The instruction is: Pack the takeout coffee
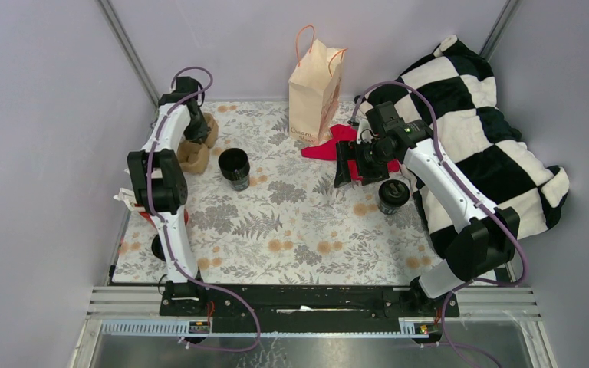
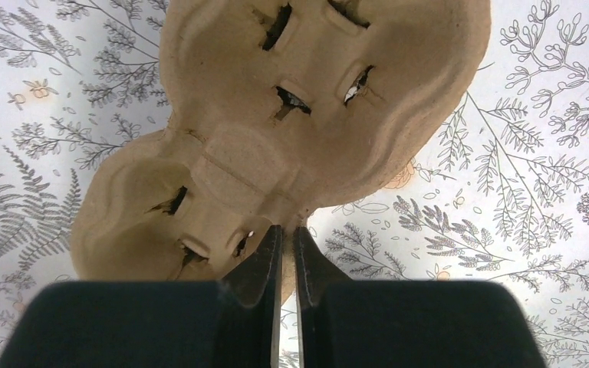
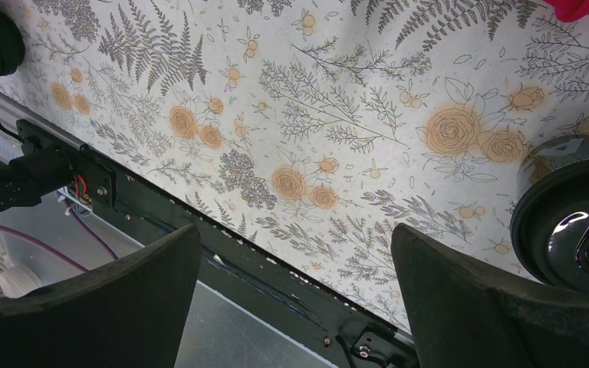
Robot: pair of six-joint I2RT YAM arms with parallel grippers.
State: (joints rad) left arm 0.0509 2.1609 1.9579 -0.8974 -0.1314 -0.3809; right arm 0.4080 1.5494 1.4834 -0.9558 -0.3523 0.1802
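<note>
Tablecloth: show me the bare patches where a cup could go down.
Free: the wide middle of the tablecloth, between open black cup, lidded coffee cup and near rail. Crowded: left edge around cardboard cup tray; right by red cloth.

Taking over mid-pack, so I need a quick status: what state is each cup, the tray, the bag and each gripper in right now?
cup tray: on the table, no cups in it.
lidded coffee cup: upright, lid on, unheld.
second black cup: upright, unheld.
paper bag: upright.
left gripper: shut on the cup tray's rim.
right gripper: open, empty, beside the lidded coffee cup.
</note>
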